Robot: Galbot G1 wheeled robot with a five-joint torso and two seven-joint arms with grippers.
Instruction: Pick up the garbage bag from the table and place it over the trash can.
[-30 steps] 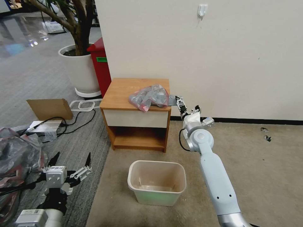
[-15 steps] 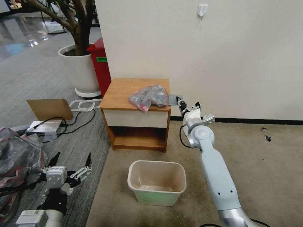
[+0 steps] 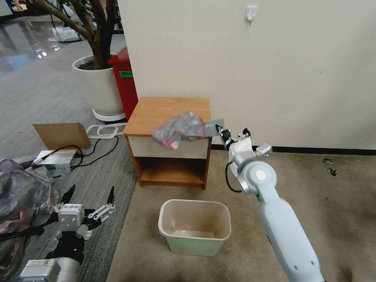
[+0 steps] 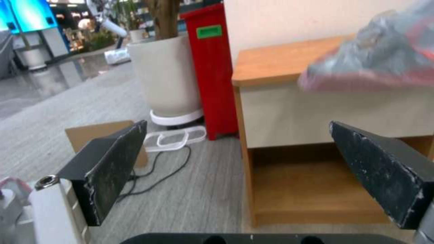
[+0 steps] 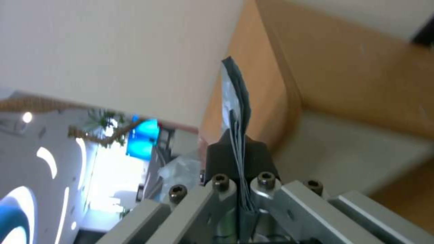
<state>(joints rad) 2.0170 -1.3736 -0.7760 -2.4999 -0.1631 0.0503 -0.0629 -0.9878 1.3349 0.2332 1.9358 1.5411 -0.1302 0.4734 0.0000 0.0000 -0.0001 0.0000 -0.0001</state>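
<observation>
Clamped on the garbage bag's (image 3: pixel 180 129) grey edge, the right gripper (image 3: pixel 220 131) held it at the table's (image 3: pixel 156 111) front right corner, behind the trash can (image 3: pixel 194 226), while the left gripper (image 3: pixel 89 196) hung spread low.

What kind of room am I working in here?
Likely an office or lobby corner: carpet floor, a big potted tree beside a red bin, and shiny hallway flooring beyond.
</observation>
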